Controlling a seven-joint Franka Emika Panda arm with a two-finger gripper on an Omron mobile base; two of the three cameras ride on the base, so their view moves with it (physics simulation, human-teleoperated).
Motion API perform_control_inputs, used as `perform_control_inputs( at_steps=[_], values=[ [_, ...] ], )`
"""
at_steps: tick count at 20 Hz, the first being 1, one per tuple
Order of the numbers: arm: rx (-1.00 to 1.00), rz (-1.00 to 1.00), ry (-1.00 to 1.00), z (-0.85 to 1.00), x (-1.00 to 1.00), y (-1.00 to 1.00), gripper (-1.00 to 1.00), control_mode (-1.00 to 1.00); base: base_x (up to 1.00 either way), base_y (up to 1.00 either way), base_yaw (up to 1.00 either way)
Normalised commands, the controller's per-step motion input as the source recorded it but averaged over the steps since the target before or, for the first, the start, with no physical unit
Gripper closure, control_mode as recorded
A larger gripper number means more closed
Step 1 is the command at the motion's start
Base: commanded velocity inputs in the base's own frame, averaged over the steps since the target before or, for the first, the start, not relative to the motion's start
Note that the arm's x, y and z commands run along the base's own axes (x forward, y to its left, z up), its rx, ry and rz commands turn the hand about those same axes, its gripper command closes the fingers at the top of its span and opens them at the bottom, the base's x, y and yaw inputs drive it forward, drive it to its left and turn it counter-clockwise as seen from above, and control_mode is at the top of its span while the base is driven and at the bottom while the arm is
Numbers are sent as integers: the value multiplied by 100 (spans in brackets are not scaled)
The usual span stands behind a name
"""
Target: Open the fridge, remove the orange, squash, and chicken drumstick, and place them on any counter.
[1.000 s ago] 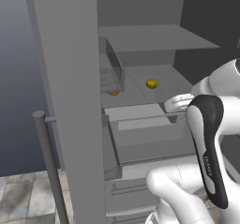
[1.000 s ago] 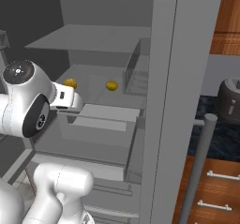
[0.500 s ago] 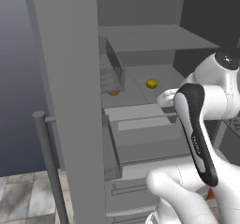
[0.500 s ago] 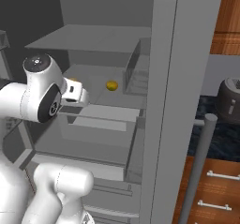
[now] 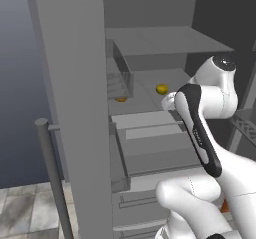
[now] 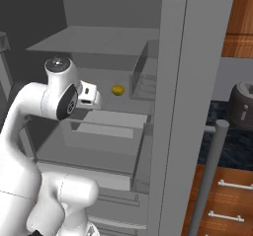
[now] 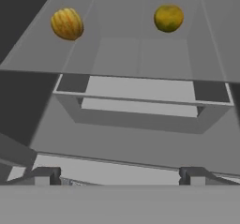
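Fridge [image 5: 75, 83] doors open, shelves exposed. Arm swung since a second ago: elbow rotated, hand now aimed into middle shelf. Gripper [image 7: 117, 174] jaws wide apart, empty, short of shelf edge. Orange [image 7: 168, 17] on shelf, far right in hand view; striped squash [image 7: 67, 24] well apart to its left. Drumstick: can't identify. Nothing removed yet; likely lining up first pick.

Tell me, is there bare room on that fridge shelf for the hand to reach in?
Yes. On the fridge shelf, the stretch between the striped squash and the round orange is bare, as is the shelf in front of both, up to the open gripper. It looks tighter by the door-side bin, where the striped squash lies.
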Motion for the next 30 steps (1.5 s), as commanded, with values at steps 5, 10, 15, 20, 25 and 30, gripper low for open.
perform_control_inputs(
  at_steps=[5,10,15,20,25,30],
  values=[
    [0,0,-9,-37,48,-5,-100,-100,0,0,0],
    [0,7,-13,-9,44,-1,-100,-100,0,0,0],
    [0,14,-15,-6,39,1,-100,-100,0,0,0],
    [0,14,-5,-6,23,7,-100,-100,0,0,0],
    [0,5,7,2,19,29,-100,-100,0,0,0],
    [-5,0,7,1,5,27,-100,-100,0,0,0]
  ],
)
